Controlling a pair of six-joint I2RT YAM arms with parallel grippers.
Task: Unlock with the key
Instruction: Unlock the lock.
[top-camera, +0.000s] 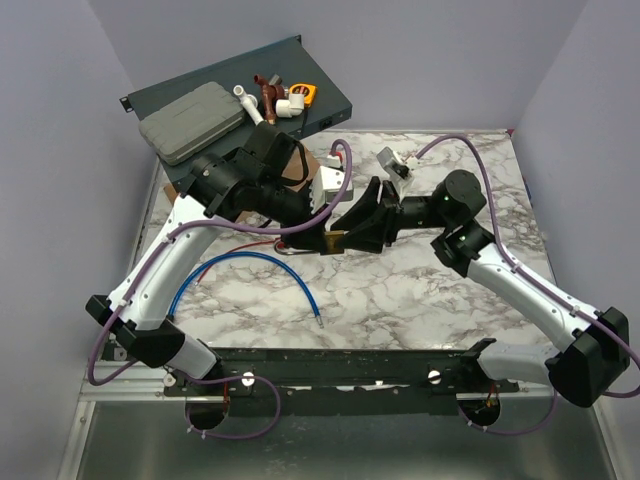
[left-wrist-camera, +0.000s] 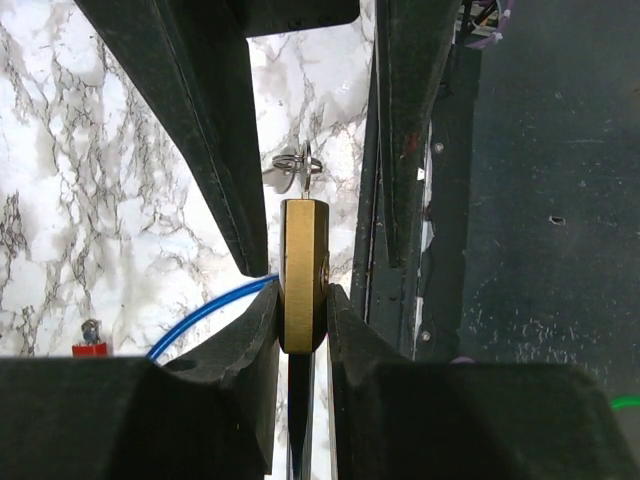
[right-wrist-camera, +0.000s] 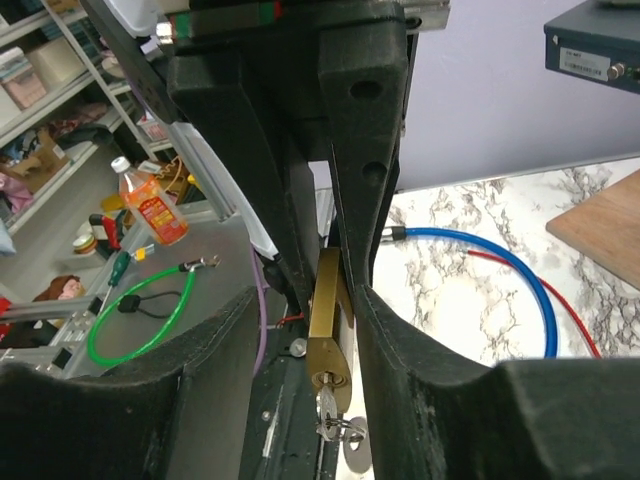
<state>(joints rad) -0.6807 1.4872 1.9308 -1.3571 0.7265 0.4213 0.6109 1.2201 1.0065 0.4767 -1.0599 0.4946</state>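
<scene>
From the overhead camera, the two arms are seen stretched over a marble table (top-camera: 430, 300) with their tools meeting nose to nose. These are the left gripper (top-camera: 318, 235) and the right gripper (top-camera: 352, 236), and a glint of brass padlock (top-camera: 335, 241) shows between them. The key cannot be made out at this size. A blue cable (top-camera: 262, 262) lies on the table beside the left gripper, apart from it. From the left wrist camera, the padlock (left-wrist-camera: 303, 255) is shown edge-on. It is pinched between the left fingers (left-wrist-camera: 262, 335), which are pressed against both its faces, seemingly so that the body is braced against twisting. The tiny silver key (left-wrist-camera: 311, 186) is seated in the end farthest from this gripper, with a wire ring (left-wrist-camera: 290, 163) hanging off it. The right gripper's fingers (left-wrist-camera: 215, 140) are seen on either side of that end, spread a little wider than the lock, with table showing through the gap on one side. From the right wrist camera, the keyed end is pointed back into the right gripper (right-wrist-camera: 330, 295). The key (right-wrist-camera: 328, 405) and ring (right-wrist-camera: 347, 432) therefore lie inside its parted jaws, nearer the palm than the tips. The key is judged to be inserted but not yet gripped. A close on its head and a wrist turn would be needed, and so thin a head could easily be missed.
</scene>
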